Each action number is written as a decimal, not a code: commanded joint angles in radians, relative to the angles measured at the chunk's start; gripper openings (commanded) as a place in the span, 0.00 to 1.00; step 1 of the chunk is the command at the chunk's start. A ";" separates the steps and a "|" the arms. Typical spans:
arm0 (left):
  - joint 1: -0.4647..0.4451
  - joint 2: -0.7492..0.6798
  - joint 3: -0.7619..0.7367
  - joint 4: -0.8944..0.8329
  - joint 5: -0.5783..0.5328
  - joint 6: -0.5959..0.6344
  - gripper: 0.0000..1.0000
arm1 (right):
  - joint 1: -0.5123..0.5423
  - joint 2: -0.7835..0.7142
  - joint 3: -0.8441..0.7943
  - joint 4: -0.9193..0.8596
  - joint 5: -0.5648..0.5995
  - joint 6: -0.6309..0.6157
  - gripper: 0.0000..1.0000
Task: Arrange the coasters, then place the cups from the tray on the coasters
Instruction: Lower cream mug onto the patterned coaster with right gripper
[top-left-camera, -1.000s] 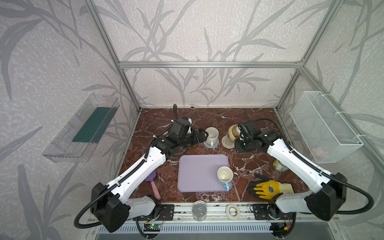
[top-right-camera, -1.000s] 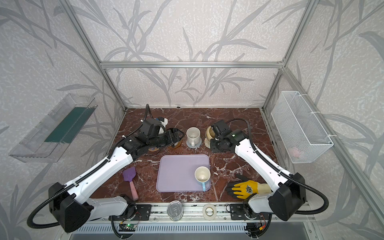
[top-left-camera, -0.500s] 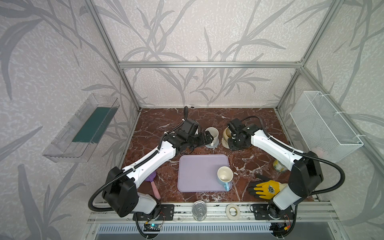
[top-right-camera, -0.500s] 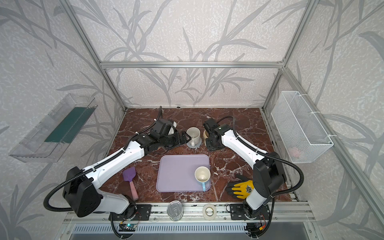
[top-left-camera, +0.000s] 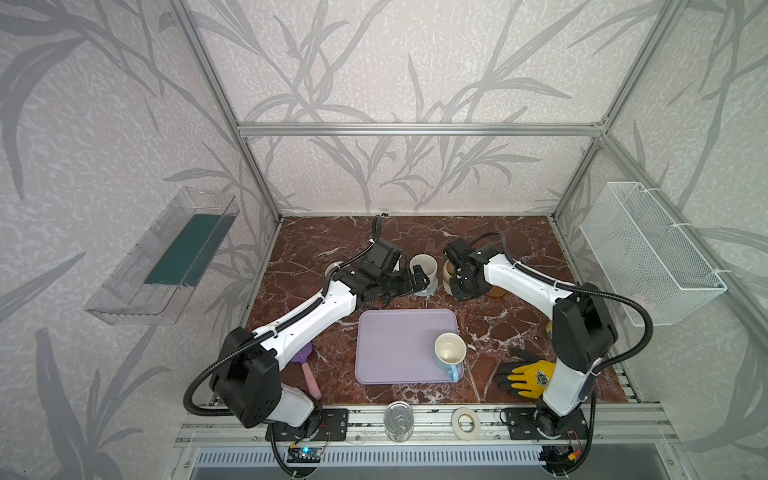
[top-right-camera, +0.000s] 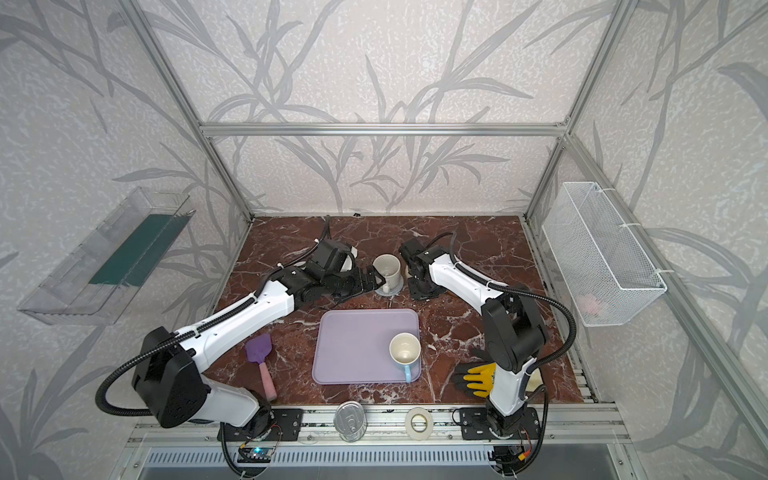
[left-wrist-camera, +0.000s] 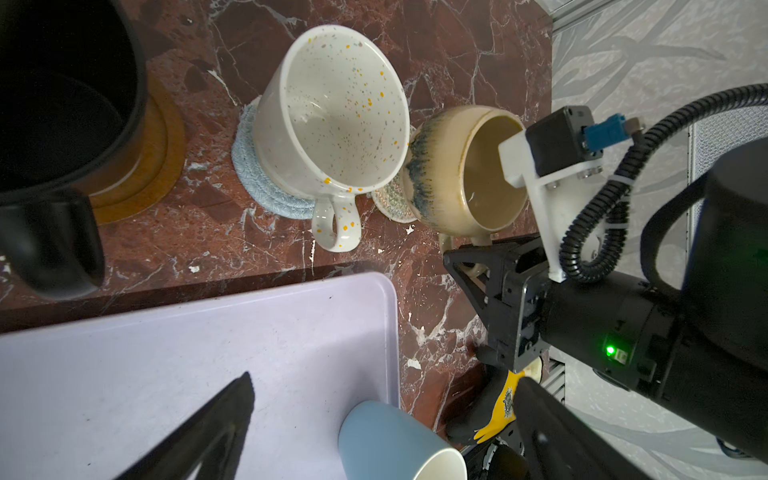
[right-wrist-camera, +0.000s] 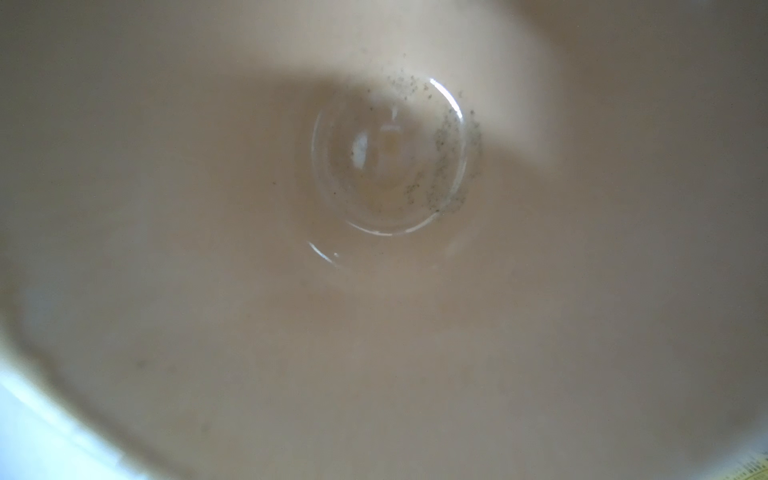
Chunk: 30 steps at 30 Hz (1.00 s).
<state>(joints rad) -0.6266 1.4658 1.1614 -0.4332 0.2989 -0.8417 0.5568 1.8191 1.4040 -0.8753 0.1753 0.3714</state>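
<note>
The speckled white cup (left-wrist-camera: 332, 124) stands on the grey-blue braided coaster (left-wrist-camera: 253, 183). Beside it, a black cup (left-wrist-camera: 62, 104) sits on a brown wooden coaster (left-wrist-camera: 162, 153). My left gripper (top-left-camera: 419, 279) hovers open just left of the speckled cup, holding nothing. My right gripper (left-wrist-camera: 465, 259) is shut on the handle of the beige cup (left-wrist-camera: 457, 174), which is held just above a cream coaster (left-wrist-camera: 388, 201). The right wrist view shows only that cup's inside. One light blue cup (top-left-camera: 450, 350) stands on the lavender tray (top-left-camera: 395, 353), at its front right corner.
A purple toy shovel (top-left-camera: 305, 365) lies left of the tray and a yellow-black glove (top-left-camera: 528, 374) to its right. A silver can (top-left-camera: 398, 419) and a tape roll (top-left-camera: 466, 423) sit on the front rail. A wire basket (top-left-camera: 648, 249) hangs on the right wall.
My left gripper has moved down beside the speckled cup. My right gripper has shifted left with the beige cup, closer to the speckled cup.
</note>
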 joint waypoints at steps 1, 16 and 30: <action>-0.005 0.016 0.030 -0.003 0.011 -0.006 0.99 | -0.007 -0.005 0.049 0.047 0.053 0.001 0.00; -0.016 0.045 0.034 0.009 0.011 -0.019 0.99 | -0.006 0.071 0.049 0.026 0.084 0.053 0.00; -0.020 0.046 0.031 0.011 0.010 -0.023 0.99 | -0.007 0.110 0.059 0.001 0.095 0.095 0.00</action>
<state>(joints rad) -0.6407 1.5009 1.1625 -0.4324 0.3122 -0.8513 0.5541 1.9270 1.4265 -0.8688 0.2291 0.4450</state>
